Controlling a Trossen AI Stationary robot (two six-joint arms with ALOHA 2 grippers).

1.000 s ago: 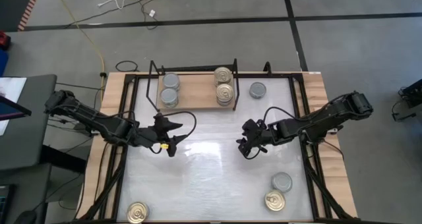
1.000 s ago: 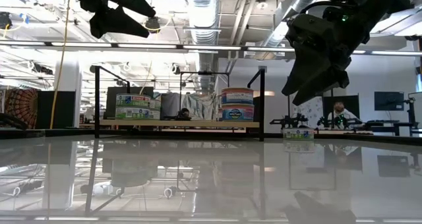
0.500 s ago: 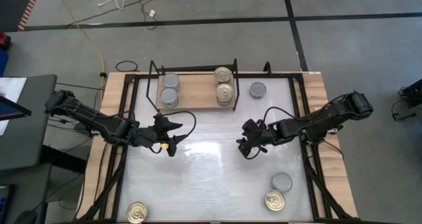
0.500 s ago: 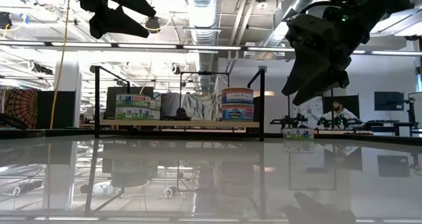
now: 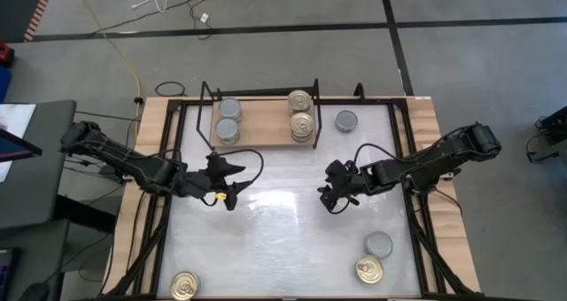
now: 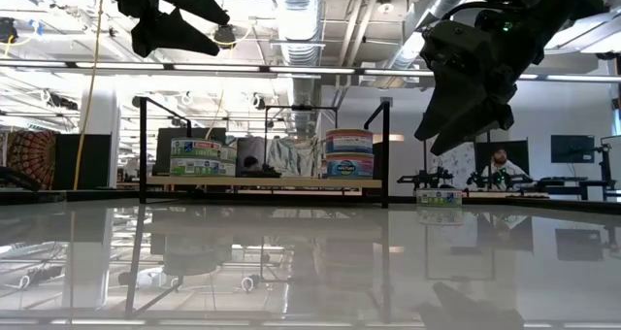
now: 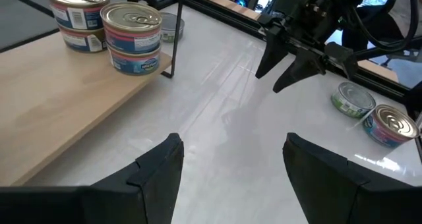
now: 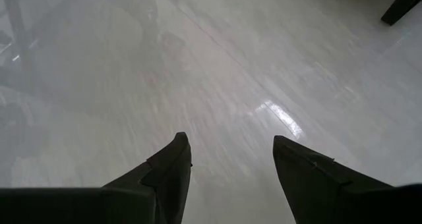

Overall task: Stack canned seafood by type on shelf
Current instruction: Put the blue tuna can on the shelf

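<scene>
The shelf (image 5: pixel 261 124), a wooden board in a black wire frame, stands at the table's far side. On its left end are grey-topped cans (image 5: pixel 229 119), on its right end gold-topped cans (image 5: pixel 301 112), stacked (image 7: pixel 134 38). Loose cans rest on their bases on the white table: a grey one (image 5: pixel 346 120) right of the shelf, a grey one (image 5: pixel 379 244) and a gold one (image 5: pixel 369 269) near right, a gold one (image 5: pixel 184 286) near left. My left gripper (image 5: pixel 232 188) and my right gripper (image 5: pixel 332 195) hover open over mid-table, nothing between their fingers (image 7: pixel 158 168) (image 8: pixel 168 171).
Black frame rails (image 5: pixel 168 204) (image 5: pixel 416 212) run along the table's left and right sides. The shelf's wire posts (image 6: pixel 143 146) rise above its board. Bare glossy tabletop (image 5: pixel 279 230) lies between and in front of the two grippers.
</scene>
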